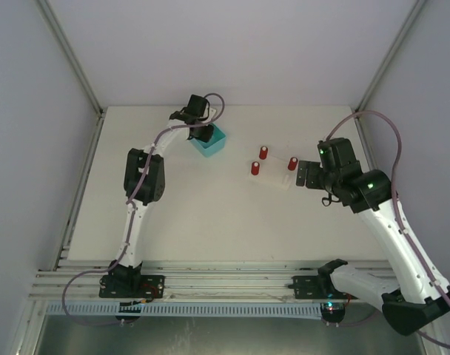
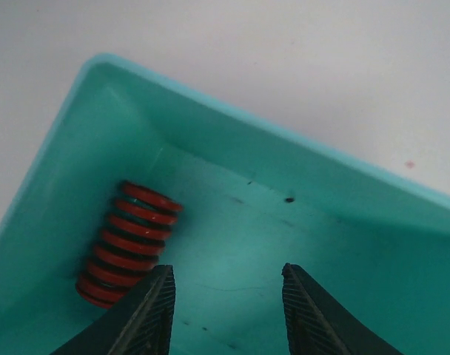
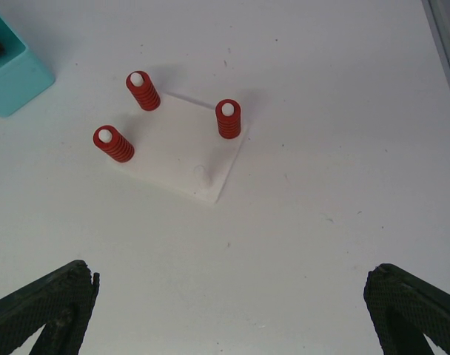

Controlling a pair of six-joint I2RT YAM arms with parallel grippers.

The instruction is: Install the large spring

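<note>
A white table (image 1: 210,222) sits between grey walls (image 1: 25,148).

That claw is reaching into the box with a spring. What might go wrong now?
The red spring lies along the teal bin wall, left of the open left gripper, so a finger may hit the wall or nudge it. One peg is bare; a tilted grasp might miss it.

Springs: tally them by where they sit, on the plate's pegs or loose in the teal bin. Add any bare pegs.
Springs on pegs: 3
Spring loose in the teal bin: 1
Bare peg: 1
Total springs: 4
</note>
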